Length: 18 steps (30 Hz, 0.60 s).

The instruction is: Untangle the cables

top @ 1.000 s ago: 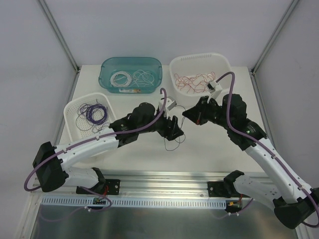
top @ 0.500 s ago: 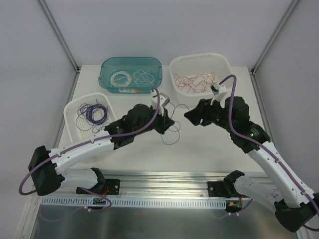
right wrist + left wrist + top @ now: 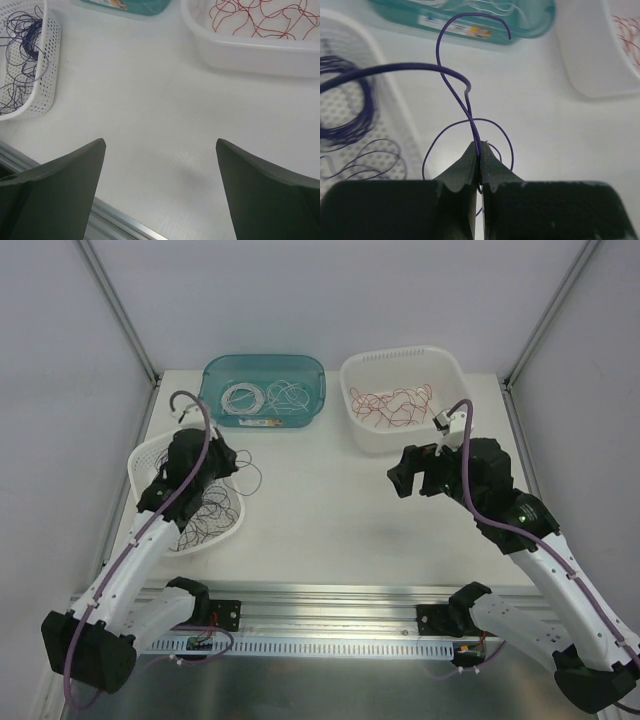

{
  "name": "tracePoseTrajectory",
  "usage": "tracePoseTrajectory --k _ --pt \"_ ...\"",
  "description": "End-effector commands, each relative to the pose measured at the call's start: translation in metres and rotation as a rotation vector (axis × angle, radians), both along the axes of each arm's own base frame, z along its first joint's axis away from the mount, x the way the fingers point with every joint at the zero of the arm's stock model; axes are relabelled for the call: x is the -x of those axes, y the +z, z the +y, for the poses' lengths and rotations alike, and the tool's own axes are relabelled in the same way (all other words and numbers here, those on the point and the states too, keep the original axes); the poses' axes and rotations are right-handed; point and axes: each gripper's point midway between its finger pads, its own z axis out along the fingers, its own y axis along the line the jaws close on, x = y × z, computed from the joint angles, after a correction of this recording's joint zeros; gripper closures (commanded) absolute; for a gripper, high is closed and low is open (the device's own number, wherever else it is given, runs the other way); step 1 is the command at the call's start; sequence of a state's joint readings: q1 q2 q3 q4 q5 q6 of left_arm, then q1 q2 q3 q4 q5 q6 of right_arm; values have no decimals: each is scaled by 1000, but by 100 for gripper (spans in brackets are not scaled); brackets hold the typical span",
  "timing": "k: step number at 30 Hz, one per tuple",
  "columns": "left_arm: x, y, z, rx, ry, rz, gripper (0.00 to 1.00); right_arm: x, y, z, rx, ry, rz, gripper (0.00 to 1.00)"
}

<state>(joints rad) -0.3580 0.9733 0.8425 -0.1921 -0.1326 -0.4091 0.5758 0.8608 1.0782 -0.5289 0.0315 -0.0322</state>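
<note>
Purple cables (image 3: 198,508) lie in white basket (image 3: 143,454); left hand (image 3: 479,151) pinches 1, right hand (image 3: 160,145) gapes.

White arm links (image 3: 560,570), black joints (image 3: 480,468), lilac cords (image 3: 208,435), dark pincer fingers (image 3: 60,185)

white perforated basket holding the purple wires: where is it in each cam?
Top external: white perforated basket, left-centre.
Left wrist: left edge, left of the pinched purple wire.
Right wrist: upper-left corner.
Shared landmark: teal plastic bin, near the top in all three.
</note>
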Motion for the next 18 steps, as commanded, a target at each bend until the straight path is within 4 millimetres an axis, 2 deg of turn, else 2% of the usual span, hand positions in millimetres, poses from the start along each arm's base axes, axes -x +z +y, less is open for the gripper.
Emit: tracePoseTrajectory --k 1,4,9,10,11,12,14,16,18 --pt "15 -4 62 -54 184 59 100 1 13 -17 57 -37 -69 3" --pt "27 -10 101 -114 285 98 100 1 12 -19 69 -37 -74 3" --pt "42 -30 132 -144 380 179 97 2 8 -22 106 -28 -72 3" --pt "48 -43 133 -149 385 224 96 1 8 -23 110 -34 -75 3" --pt "52 -50 143 -146 426 257 94 1 8 -24 112 -38 -74 3" --pt "55 -56 143 -139 424 281 80 0 9 -26 115 -46 -78 3" --pt "63 -66 141 -126 422 321 62 0 8 -28 121 -61 -77 3" --pt "67 -67 138 -114 406 321 32 -2 7 -32 128 -84 -74 3" --pt "70 -61 137 -117 395 297 17 -1 6 -33 135 -87 -63 3"
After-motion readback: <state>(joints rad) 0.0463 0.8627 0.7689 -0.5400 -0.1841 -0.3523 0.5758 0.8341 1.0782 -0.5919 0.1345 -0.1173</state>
